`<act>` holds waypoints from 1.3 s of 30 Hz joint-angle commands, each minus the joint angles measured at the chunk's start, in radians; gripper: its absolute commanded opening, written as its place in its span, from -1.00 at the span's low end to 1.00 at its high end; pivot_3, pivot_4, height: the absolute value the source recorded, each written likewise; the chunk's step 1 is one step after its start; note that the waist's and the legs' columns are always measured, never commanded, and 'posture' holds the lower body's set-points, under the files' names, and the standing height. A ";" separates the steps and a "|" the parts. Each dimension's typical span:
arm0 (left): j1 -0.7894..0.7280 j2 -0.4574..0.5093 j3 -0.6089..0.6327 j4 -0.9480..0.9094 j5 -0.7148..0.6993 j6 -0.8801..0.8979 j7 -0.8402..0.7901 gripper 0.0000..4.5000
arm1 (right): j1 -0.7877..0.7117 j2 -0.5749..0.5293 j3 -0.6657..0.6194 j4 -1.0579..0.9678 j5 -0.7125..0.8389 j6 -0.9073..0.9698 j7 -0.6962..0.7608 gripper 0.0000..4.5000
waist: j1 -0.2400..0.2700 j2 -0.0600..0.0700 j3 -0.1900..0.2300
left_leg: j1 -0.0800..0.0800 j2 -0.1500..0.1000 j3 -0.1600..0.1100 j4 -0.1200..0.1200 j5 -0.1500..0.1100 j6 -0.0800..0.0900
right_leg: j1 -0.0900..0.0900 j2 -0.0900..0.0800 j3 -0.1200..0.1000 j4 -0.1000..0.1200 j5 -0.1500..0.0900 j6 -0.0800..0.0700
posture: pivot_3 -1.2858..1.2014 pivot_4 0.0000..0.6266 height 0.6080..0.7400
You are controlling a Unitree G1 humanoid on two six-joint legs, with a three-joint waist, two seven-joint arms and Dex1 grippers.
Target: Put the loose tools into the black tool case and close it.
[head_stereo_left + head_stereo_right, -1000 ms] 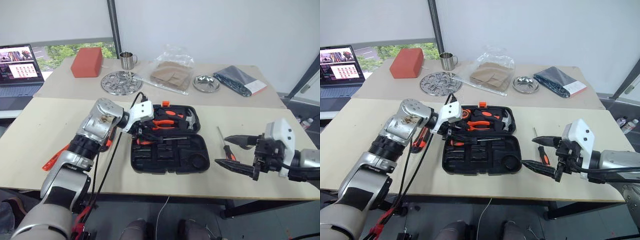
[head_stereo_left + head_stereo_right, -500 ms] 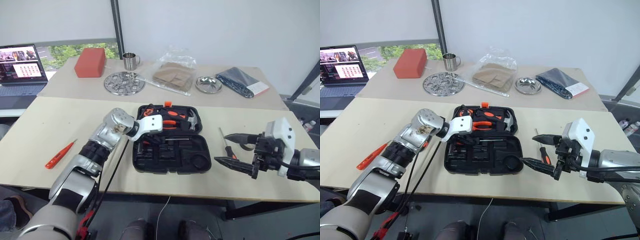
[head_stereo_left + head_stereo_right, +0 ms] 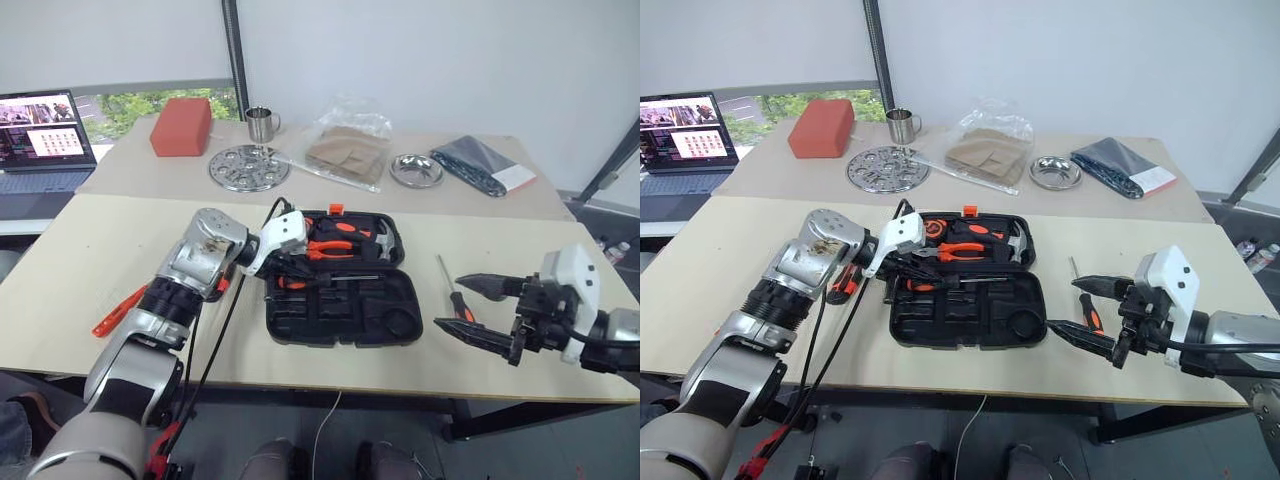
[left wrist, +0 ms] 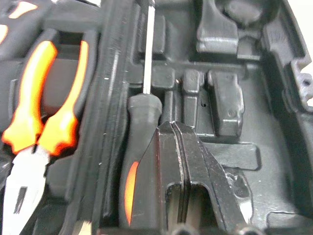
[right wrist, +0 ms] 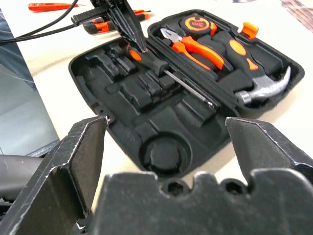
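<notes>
1. Two grippers in play. L gripper (image 3: 283, 268) is pressed together, tips down on the black-orange screwdriver (image 5: 151, 61) at the case's hinge line; fingers (image 4: 183, 166) sit over the handle, not around it. Prob pushing it into its slot, not carrying it.
2. R gripper (image 3: 1085, 315) is spread wide, nothing in it, hanging lower right of frame just past the case's right edge. Looks parked, ready for the next pick.
3. Case (image 3: 340, 325) is open flat, mid frame on the near worktop (image 3: 120, 240). Upper half holds pliers (image 3: 335, 243), hammer (image 3: 378, 238) & tape measure (image 5: 197, 22); lower half's recesses mostly bare, so most tools still out.
4. Loose tools: small screwdriver (image 3: 452, 292) right of case, betw it & R gripper, easy reach for R. Slim red-orange one (image 3: 118, 312) far left, partly behind L arm. Another orange-black tool (image 3: 843, 282) lies under L wrist, just left of case; type unclear.
5. Around, upper frame on far worktop: laptop (image 3: 40, 140), red block (image 3: 182, 125), metal disc (image 3: 249, 166), cup (image 3: 261, 123), plastic bag (image 3: 345, 145), small bowl (image 3: 417, 170), dark packet (image 3: 480, 160). All well apart from the job.
6. In the way: L arm & its cables (image 3: 215, 330) cover the left-side tools; lid can't shut till the arm clears.
</notes>
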 commanded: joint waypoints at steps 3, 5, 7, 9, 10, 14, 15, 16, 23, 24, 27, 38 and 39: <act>-0.024 -0.040 -0.028 0.062 0.053 -0.062 0.070 -0.99 | -0.032 0.001 0.008 0.010 -0.005 -0.019 -0.003 1.00 | 0.000 0.000 0.000 | 0.000 -0.001 0.000 0.000 0.000 0.000 | 0.000 0.000 0.000 -0.001 0.000 0.001 | 0.03 -0.52 0.91; -0.004 -0.045 -0.064 0.078 0.092 -0.124 0.079 -0.99 | -0.037 0.001 0.013 0.015 -0.008 -0.021 -0.002 1.00 | 0.000 0.000 0.000 | 0.000 0.000 0.000 0.000 0.000 0.001 | 0.000 0.000 0.000 -0.001 0.000 0.001 | 0.03 -0.52 0.91; 0.018 -0.049 -0.089 0.087 0.114 -0.164 0.077 -0.99 | -0.040 0.002 0.017 0.020 -0.011 -0.023 -0.002 1.00 | -0.001 0.000 0.000 | 0.000 0.000 0.000 0.000 0.000 0.001 | 0.000 0.000 0.000 -0.001 0.000 0.001 | 0.03 -0.52 0.91; 0.033 -0.049 -0.109 0.099 0.136 -0.199 0.079 -0.99 | -0.043 0.005 0.017 0.023 -0.012 -0.023 -0.006 1.00 | 0.000 0.000 0.000 | 0.001 0.000 0.000 0.000 0.000 0.000 | 0.001 -0.001 0.000 -0.001 0.000 0.001 | 0.03 -0.52 0.91; 0.037 -0.048 -0.115 0.107 0.146 -0.217 0.084 -0.99 | -0.043 0.007 0.015 0.024 -0.011 -0.022 -0.008 1.00 | 0.001 0.000 0.000 | 0.001 0.000 0.000 0.000 0.000 0.000 | 0.001 -0.002 0.000 -0.001 0.000 0.001 | 0.03 -0.52 0.91; 0.034 -0.053 -0.121 0.164 0.174 -0.269 0.110 -0.99 | -0.038 0.014 0.011 0.021 -0.013 -0.020 -0.011 1.00 | 0.000 0.000 0.000 | 0.003 0.000 0.000 0.000 -0.005 -0.007 | 0.003 -0.003 0.001 -0.001 0.000 0.001 | 0.03 -0.52 0.91; 0.031 -0.057 -0.118 0.181 0.176 -0.276 0.120 -0.99 | -0.033 0.016 0.007 0.020 -0.014 -0.020 -0.011 1.00 | 0.000 0.001 -0.001 | 0.003 0.000 0.000 0.000 -0.005 -0.007 | 0.003 -0.003 0.001 -0.001 0.000 0.001 | 0.03 -0.52 0.91; 0.027 -0.060 -0.113 0.196 0.175 -0.279 0.126 -0.99 | -0.025 0.017 0.002 0.018 -0.015 -0.020 -0.011 1.00 | 0.001 0.001 -0.001 | 0.004 0.000 0.000 0.000 -0.005 -0.007 | 0.003 -0.003 0.001 -0.001 0.000 0.001 | 0.03 -0.52 0.91; 0.001 -0.079 -0.061 0.220 0.126 -0.299 0.119 -0.99 | 0.029 0.025 -0.029 0.012 -0.044 -0.022 -0.031 1.00 | 0.005 0.002 -0.003 | 0.004 0.000 0.000 0.001 -0.005 -0.006 | 0.004 -0.004 0.001 -0.001 0.001 0.003 | 0.03 -0.52 0.91; 0.002 -0.077 -0.032 0.200 0.095 -0.291 0.107 -0.99 | 0.044 0.026 -0.039 0.010 -0.056 -0.023 -0.039 1.00 | 0.005 0.002 -0.003 | 0.004 0.000 0.000 0.001 -0.005 -0.007 | 0.004 -0.004 0.001 -0.001 0.001 0.003 | 0.03 -0.52 0.91; 0.034 -0.038 0.103 0.032 -0.079 -0.194 0.032 -0.65 | 0.110 0.066 -0.109 0.015 -0.079 0.006 -0.122 1.00 | 0.000 0.002 -0.002 | 0.002 0.000 0.000 0.001 -0.005 -0.006 | 0.002 -0.004 0.001 -0.001 0.002 0.003 | 0.03 -0.52 0.91; 0.231 0.266 0.355 -0.521 -0.549 0.355 -0.120 1.00 | 0.559 0.277 -0.515 -0.079 -0.031 0.038 -0.156 1.00 | -0.003 0.007 -0.002 | 0.005 -0.001 -0.001 -0.007 -0.002 -0.003 | 0.004 0.007 0.002 -0.004 -0.005 0.009 | 0.03 -0.52 0.91; 0.236 0.275 0.358 -0.537 -0.568 0.376 -0.112 1.00 | 0.571 0.279 -0.524 -0.080 -0.023 0.039 -0.159 1.00 | -0.004 0.007 -0.002 | 0.005 -0.001 -0.001 -0.007 -0.005 -0.009 | 0.005 0.007 0.003 -0.004 -0.009 0.016 | 0.03 -0.52 0.91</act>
